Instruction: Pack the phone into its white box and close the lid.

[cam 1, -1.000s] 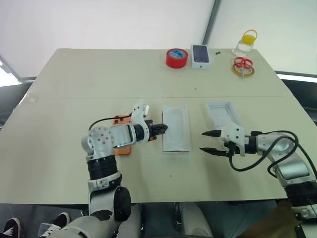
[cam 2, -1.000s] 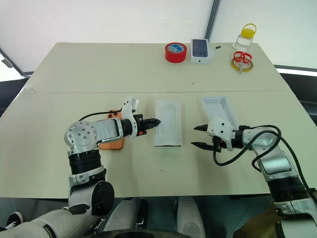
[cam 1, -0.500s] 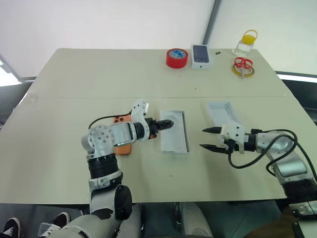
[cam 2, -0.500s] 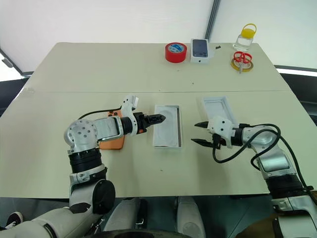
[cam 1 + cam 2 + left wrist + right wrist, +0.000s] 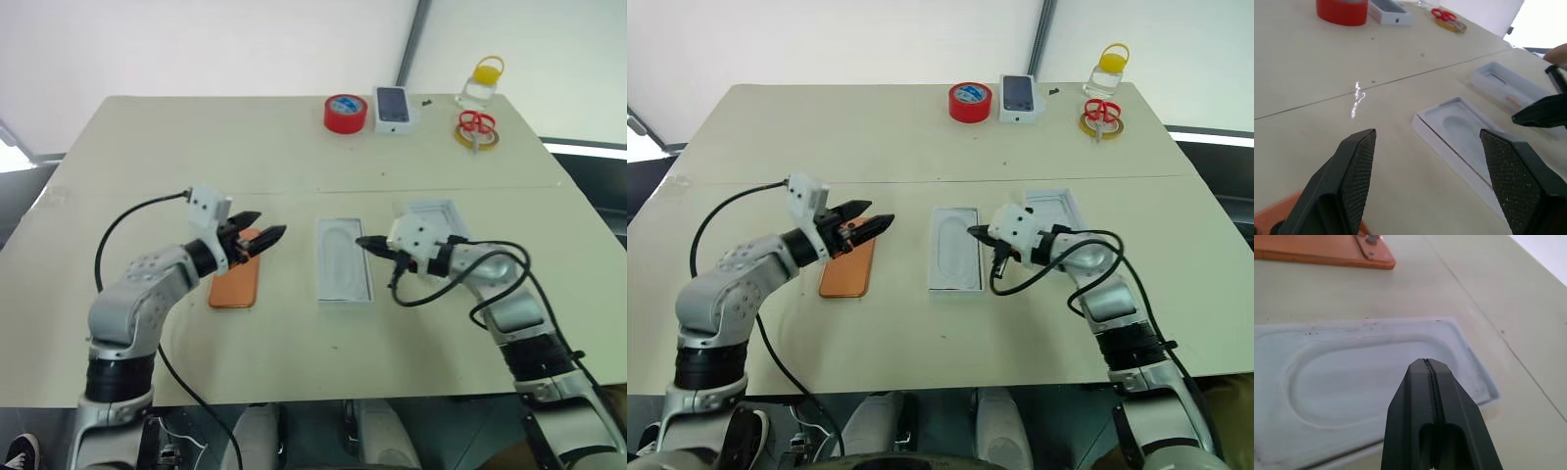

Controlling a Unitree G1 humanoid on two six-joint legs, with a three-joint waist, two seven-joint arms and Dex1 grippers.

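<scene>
The orange phone (image 5: 235, 284) lies back up on the table, left of centre. My left gripper (image 5: 266, 227) hovers open just above its far end, holding nothing. In the middle lies the white box (image 5: 344, 262); a white card with an oval outline covers its inside. My right gripper (image 5: 364, 242) is shut and empty, its tip over the box's right edge; the right wrist view shows the shut fingers (image 5: 1430, 396) just above the card. The lid (image 5: 437, 210), a white tray with raised walls, lies to the right of the box, partly hidden behind my right hand.
Along the far edge of the table stand a red tape roll (image 5: 343, 113), a small white box printed with a dark phone (image 5: 393, 108), red scissors on a yellow tape ring (image 5: 476, 131) and a yellow-capped bottle (image 5: 483, 83). A seam (image 5: 147, 191) crosses the table.
My left gripper opened and drew back left from the box to above the phone. The card now lies flat in the box. My right gripper shut and moved left to the box's edge.
</scene>
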